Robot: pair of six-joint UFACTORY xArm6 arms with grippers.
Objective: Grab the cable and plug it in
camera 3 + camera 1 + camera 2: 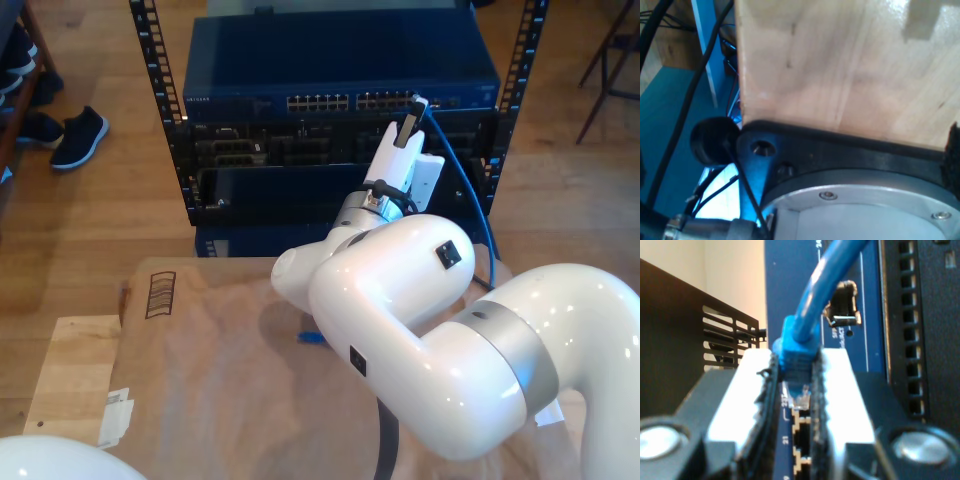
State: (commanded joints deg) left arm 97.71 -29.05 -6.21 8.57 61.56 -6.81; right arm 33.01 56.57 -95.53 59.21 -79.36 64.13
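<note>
Soft, even daylight across your exterior view, both wrist views blurred up close, with glare on the wooden board [850, 65].

One blue cable [470, 190] in play, running down from about one o'clock in the exterior view, with one blue plug [796, 356] showing at its end in the second wrist view. One gripper, my second gripper [797, 390], and two white fingers [837, 390] clamped round that plug. One blue switch [340, 75] at twelve o'clock, with two blocks of ports [318, 102] along its front. Two rack rails [150, 80], one on each side. Dark shoes [75, 138] at ten o'clock: three, maybe more at the edge. One wooden board [850, 65] in the first wrist view.
</note>
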